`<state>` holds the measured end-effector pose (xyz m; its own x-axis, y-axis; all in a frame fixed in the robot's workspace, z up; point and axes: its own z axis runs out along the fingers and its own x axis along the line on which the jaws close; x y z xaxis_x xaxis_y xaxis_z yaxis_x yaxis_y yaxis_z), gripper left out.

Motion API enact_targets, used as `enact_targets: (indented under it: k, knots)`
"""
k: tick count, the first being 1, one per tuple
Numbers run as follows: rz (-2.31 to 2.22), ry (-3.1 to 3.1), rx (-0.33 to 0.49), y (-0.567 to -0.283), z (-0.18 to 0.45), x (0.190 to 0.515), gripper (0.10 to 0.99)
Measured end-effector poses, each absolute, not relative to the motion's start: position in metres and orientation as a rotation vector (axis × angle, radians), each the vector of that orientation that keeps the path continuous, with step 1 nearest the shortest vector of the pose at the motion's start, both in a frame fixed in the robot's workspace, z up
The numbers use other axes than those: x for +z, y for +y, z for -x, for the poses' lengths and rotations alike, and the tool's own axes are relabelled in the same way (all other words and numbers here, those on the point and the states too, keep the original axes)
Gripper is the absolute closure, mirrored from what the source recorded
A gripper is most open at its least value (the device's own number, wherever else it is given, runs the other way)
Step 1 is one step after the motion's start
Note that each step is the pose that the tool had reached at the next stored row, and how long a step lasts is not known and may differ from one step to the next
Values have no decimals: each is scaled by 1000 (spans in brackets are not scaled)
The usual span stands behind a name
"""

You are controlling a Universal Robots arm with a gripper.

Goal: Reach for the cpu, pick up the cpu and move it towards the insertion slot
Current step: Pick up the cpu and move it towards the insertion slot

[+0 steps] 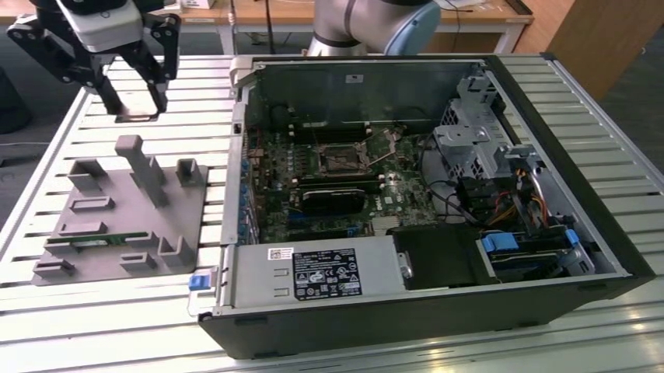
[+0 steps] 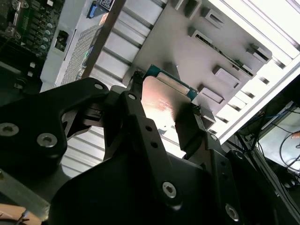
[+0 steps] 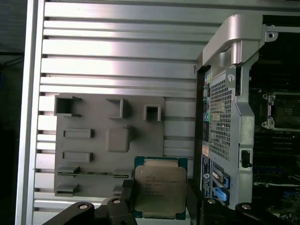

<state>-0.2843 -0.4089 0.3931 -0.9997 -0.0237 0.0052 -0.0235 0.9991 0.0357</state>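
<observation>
Silvery cpu point(image 3: 158, 192) clamped by its edges in jaws, above grey tray point(image 3: 93, 154), beside PC case point(image 3: 229, 117).

Black screw-studded linkage jaws, white wrist point(image 1: 99, 23), seemingly silver-blue arm point(image 1: 368, 19).

Robotics lab: slatted aluminium bench point(image 1: 581, 116), opened computer case point(image 1: 436, 311), parts fixture point(image 1: 114, 225)

You see the cpu point(image 3: 159, 191) with a dull silvery metal top, matt black gripper fingers point(image 3: 123, 206), a matt grey plastic tray point(image 3: 89, 154) and a ribbed, shiny metal table point(image 3: 117, 51).
</observation>
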Motion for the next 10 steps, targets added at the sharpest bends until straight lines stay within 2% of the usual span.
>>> enact_targets:
  k: [10]
  knots:
    - [-37, -3135, -56, -408, 257, 393, 553]
